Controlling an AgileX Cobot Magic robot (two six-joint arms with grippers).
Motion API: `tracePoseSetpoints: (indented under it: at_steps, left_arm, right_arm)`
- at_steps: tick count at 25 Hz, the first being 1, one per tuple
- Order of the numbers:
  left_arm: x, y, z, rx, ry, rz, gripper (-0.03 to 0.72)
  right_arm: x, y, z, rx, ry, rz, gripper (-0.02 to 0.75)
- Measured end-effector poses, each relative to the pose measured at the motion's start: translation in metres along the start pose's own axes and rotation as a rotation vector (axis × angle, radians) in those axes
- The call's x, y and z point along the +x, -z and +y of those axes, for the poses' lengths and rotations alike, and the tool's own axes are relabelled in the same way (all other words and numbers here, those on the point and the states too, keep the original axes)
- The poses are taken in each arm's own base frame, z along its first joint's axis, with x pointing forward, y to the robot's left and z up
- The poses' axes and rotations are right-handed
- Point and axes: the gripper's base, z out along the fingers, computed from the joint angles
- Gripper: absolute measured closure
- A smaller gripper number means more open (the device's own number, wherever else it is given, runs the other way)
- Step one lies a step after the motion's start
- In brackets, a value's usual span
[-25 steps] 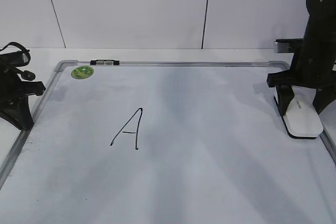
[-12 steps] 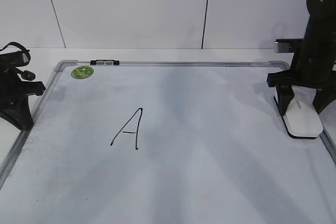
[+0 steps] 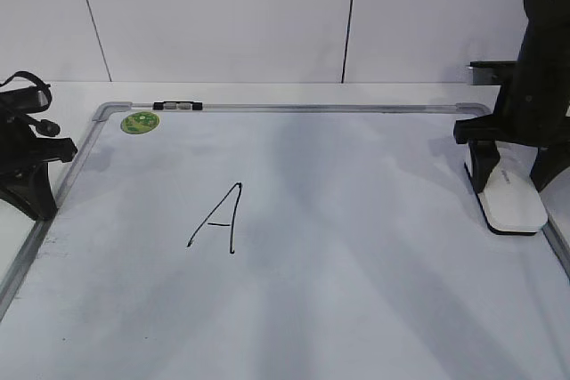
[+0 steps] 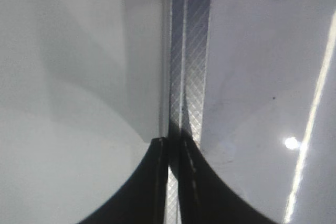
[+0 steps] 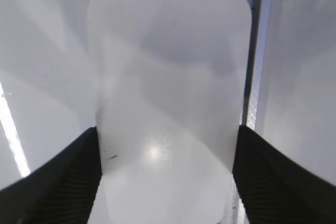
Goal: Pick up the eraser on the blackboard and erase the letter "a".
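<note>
**Right claw straddles the eraser at the board's edge**

The right claw (image 3: 509, 175) stands over the white eraser (image 3: 510, 201), its open jaws on either side and seemingly not yet pressing, likely to grip it across its width. The eraser lies on the blackboard (image 3: 356, 309) beside the frame. The left claw (image 4: 173, 182) is closed and empty. Far off sits a capital "A" (image 3: 219, 218); no lowercase "a" is visible.

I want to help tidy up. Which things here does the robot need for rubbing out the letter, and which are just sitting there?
Needed:
- white rounded plastic eraser, between the right arm's black fingers
- large white board with silver frame
- black handwritten letter "A"

Just sitting there:
- round green sticker
- small black-and-white clip on the top frame
- left arm's fingers, shut over the frame
</note>
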Motion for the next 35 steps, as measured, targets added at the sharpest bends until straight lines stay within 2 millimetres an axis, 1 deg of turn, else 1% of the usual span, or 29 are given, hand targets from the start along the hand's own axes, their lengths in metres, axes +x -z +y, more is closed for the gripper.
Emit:
tracePoseSetpoints:
  at_steps: [17,18,21,26,35]
  left_arm:
    - [0.000,0.000,0.000,0.003,0.002,-0.002,0.674]
    - [0.000,0.000,0.000,0.003,0.002,-0.002,0.674]
    - [0.000,0.000,0.000,0.005,0.003,-0.004,0.674]
    - [-0.001,0.000,0.000,0.005,0.003,-0.008,0.674]
    - [-0.001,0.000,-0.001,0.011,0.004,-0.015,0.674]
  right_arm:
    - [0.004,0.018,0.001,-0.028,-0.013,-0.043,0.142]
    - [0.004,0.022,0.001,-0.029,-0.016,-0.053,0.142]
    - [0.006,0.041,0.001,-0.054,-0.029,-0.107,0.143]
    - [0.018,0.073,0.000,-0.080,-0.036,-0.183,0.144]
    - [0.039,0.117,-0.003,-0.102,-0.040,-0.296,0.144]
